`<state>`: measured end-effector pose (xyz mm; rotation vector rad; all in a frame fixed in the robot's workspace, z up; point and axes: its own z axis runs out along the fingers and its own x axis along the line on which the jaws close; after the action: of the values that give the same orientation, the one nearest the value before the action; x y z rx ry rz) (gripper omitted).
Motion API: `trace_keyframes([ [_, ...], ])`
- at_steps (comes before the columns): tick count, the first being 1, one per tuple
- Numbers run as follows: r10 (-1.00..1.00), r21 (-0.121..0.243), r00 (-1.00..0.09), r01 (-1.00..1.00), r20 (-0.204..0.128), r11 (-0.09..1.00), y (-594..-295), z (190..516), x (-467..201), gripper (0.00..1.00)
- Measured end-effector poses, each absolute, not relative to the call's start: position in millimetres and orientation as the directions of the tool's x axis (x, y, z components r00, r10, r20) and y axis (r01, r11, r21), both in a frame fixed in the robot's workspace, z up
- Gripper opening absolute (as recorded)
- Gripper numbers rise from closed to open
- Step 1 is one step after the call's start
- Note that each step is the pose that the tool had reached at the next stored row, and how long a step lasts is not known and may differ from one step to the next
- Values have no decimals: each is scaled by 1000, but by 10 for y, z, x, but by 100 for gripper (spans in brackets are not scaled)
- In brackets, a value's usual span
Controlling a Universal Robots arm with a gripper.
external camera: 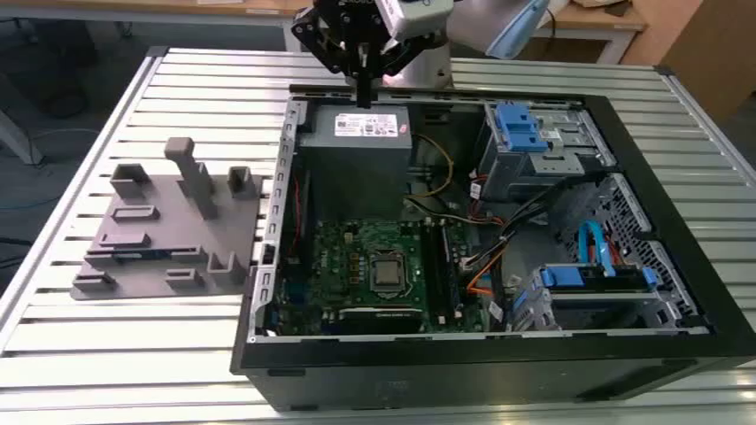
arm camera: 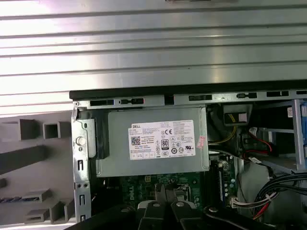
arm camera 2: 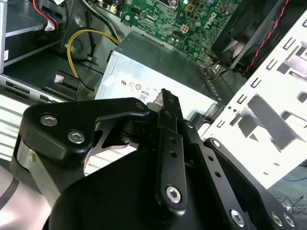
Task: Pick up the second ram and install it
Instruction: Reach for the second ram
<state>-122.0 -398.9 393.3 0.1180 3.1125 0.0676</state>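
Observation:
My gripper (external camera: pixel 364 96) hangs over the back edge of the open computer case (external camera: pixel 266 266), above the grey power supply (external camera: pixel 354 142). Its black fingers (arm camera 2: pixel 165 103) stand pressed together with nothing between them, so it is shut. In the first wrist view the gripper (arm camera: pixel 165 191) shows over the green motherboard (arm camera: pixel 144 184). The second ram (external camera: pixel 124 255) is a thin dark blue strip lying in the grey fixture tray (external camera: pixel 165 230), on the exterior view's left and well away from the gripper. The second ram (arm camera: pixel 24 198) shows in the tray in the first wrist view too.
The motherboard (external camera: pixel 366 257) with its processor socket (external camera: pixel 388 274) lies on the case floor. Drive cages with blue clips (external camera: pixel 520 133) and loose cables (external camera: pixel 497 239) crowd the exterior view's right. The tray has tall upright posts (external camera: pixel 195 177). A slatted metal table (external camera: pixel 119 354) carries everything.

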Motion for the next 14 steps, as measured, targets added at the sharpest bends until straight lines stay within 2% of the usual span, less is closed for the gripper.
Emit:
trace_keyframes([
  [14,76,45,-997,75,-28,996,-3989,3933,-1478,11],
])
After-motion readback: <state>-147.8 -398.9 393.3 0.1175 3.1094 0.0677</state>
